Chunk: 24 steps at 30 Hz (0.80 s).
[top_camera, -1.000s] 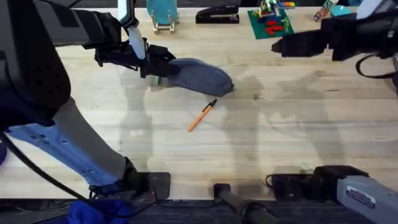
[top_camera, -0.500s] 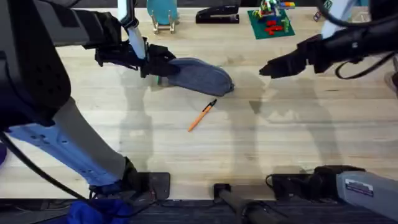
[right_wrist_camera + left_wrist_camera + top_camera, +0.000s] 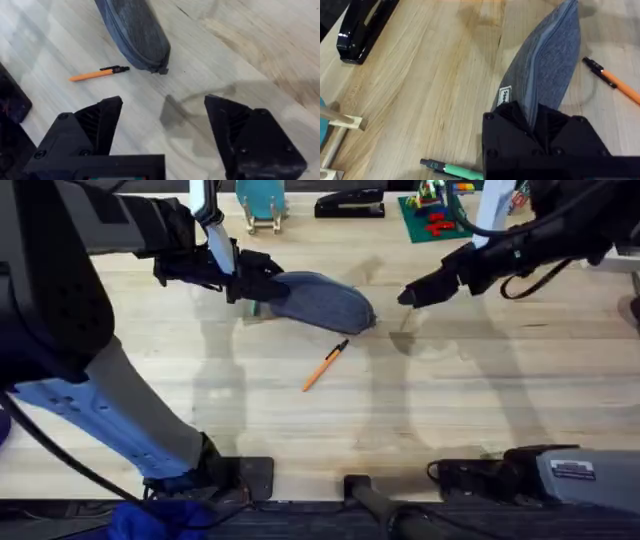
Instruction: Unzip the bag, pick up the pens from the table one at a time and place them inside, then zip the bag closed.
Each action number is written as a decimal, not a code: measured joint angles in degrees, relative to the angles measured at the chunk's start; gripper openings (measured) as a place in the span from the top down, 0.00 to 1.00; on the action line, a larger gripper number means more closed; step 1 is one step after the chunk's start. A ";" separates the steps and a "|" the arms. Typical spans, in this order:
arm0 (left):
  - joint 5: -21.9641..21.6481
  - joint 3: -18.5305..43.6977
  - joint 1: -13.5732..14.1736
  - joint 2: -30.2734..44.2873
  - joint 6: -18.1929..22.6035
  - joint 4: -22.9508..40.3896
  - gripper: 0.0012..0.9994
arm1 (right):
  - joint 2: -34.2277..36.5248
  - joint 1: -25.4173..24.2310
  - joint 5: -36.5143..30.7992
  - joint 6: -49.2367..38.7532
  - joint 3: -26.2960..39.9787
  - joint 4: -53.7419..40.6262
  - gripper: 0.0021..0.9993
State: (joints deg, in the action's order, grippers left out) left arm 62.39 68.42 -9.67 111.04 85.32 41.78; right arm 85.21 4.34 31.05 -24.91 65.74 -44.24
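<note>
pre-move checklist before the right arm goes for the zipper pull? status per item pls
1. Left gripper shut on the bag at one end: ok.
2. Right gripper open: ok, fingers spread wide.
3. Right gripper lined up with the bag's free end: not ok, it hangs short of it, over bare table.
4. Zipper pull in sight: ok, a small tab at the bag's near tip in the right wrist view.
5. Bag unzipped: not ok, the zipper looks shut along its length.
6. Pens outside the bag: ok, orange pen lies beside the bag, green pen by the left gripper.
</note>
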 joint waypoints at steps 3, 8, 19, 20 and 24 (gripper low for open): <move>0.00 0.00 0.00 0.00 0.00 0.00 0.96 | 0.03 0.06 -0.25 -0.02 0.00 1.52 0.00; 0.00 0.00 0.00 0.00 0.00 0.00 0.96 | 0.05 1.65 -3.70 -0.02 -0.18 1.94 0.00; -0.07 0.00 0.00 0.00 0.00 0.00 0.96 | 0.05 8.00 -10.75 1.12 -2.69 3.67 0.00; -0.07 0.00 0.00 0.00 0.00 0.00 0.96 | 0.05 8.15 -10.95 1.33 -2.89 3.82 0.00; -0.07 -0.02 0.00 0.00 0.00 0.00 0.96 | 0.05 8.24 -11.43 2.15 -3.06 3.95 0.00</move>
State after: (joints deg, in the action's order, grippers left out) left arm 62.33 68.41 -9.67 111.04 85.32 41.78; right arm 85.25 12.58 19.62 -22.76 62.67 -40.29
